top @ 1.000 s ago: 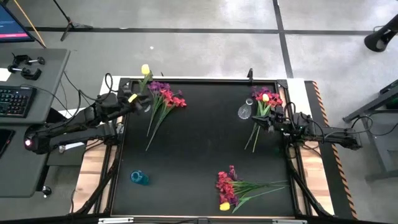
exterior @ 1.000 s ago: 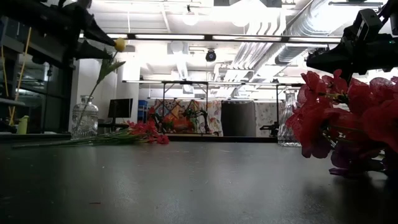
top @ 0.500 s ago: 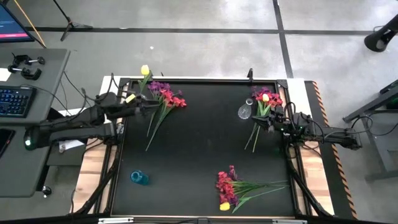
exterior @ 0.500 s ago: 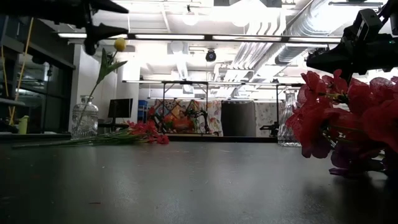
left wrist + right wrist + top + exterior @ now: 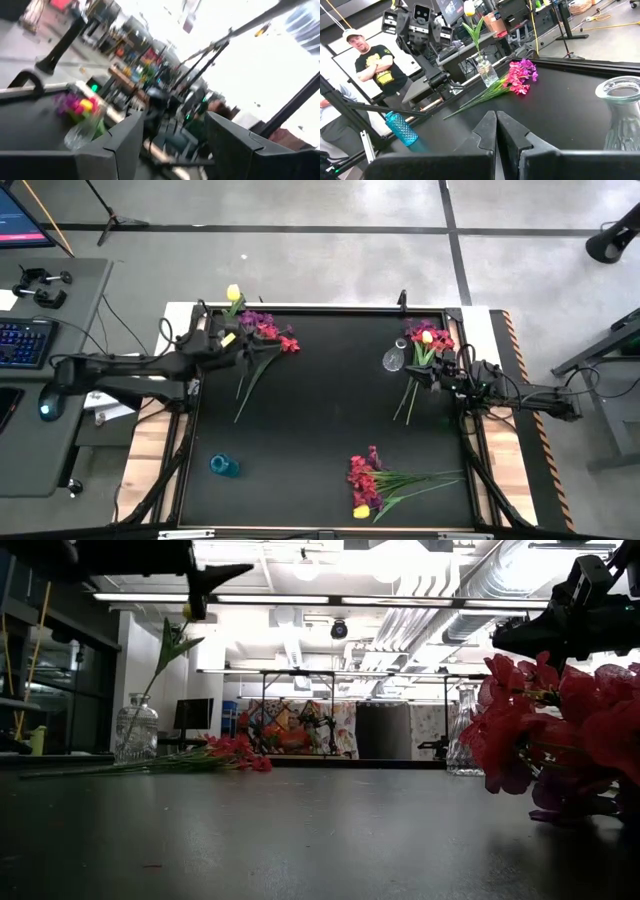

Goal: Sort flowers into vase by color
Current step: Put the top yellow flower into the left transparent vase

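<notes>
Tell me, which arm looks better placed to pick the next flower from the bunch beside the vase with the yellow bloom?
Probably the left: its open gripper hovers right over that bunch, while the right gripper, shut, sits across the table.

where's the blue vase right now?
High view: the blue vase stands alone near the table's front-left corner, well left of the flower bunch at the front edge and far from both claws.
</notes>
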